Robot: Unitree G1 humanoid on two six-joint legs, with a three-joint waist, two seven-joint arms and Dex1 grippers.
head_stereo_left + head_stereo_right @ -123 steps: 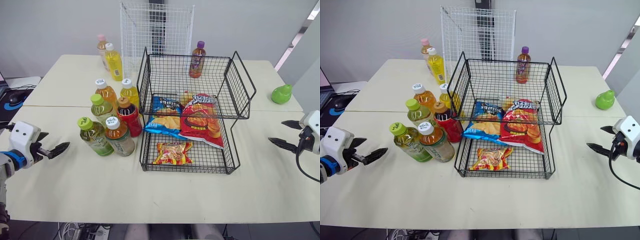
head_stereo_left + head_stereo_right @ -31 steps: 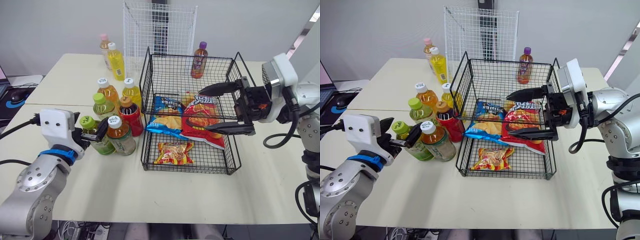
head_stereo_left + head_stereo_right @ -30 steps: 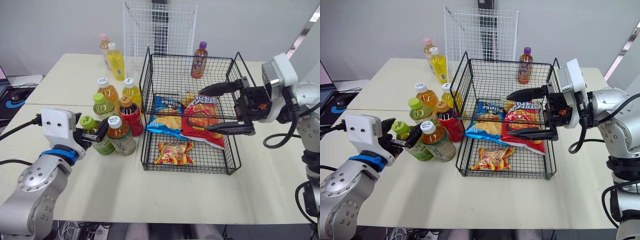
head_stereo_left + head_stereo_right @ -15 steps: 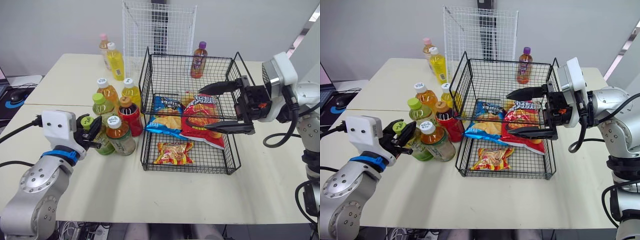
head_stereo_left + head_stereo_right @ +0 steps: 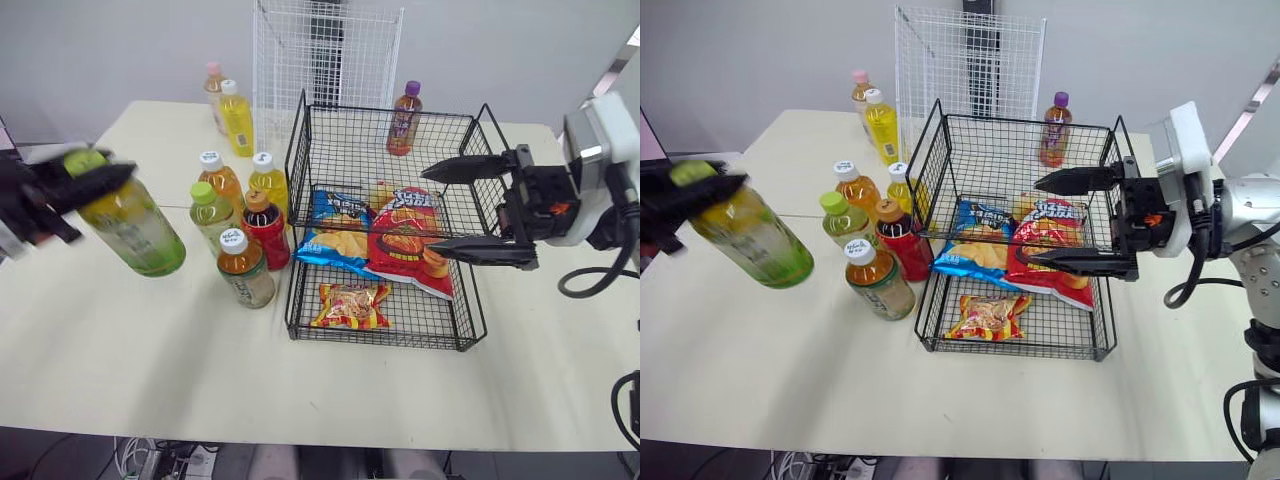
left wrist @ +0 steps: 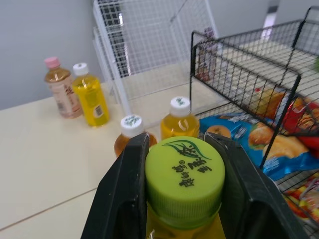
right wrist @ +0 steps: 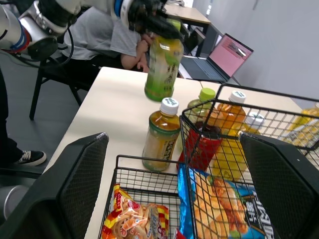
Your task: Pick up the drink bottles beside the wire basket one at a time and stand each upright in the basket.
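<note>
Your left gripper (image 6: 183, 172) is clamped at the cap of the green-capped bottle (image 5: 135, 228), just lifted off the counter (image 5: 150, 345); it hangs tilted beneath. Pick looks done; carry rightward to the wire basket (image 5: 470, 148) next. Your right gripper (image 5: 430, 211): jaws wide apart, empty, at the basket.

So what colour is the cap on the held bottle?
Lime green cap, clearest in the left wrist view.
</note>
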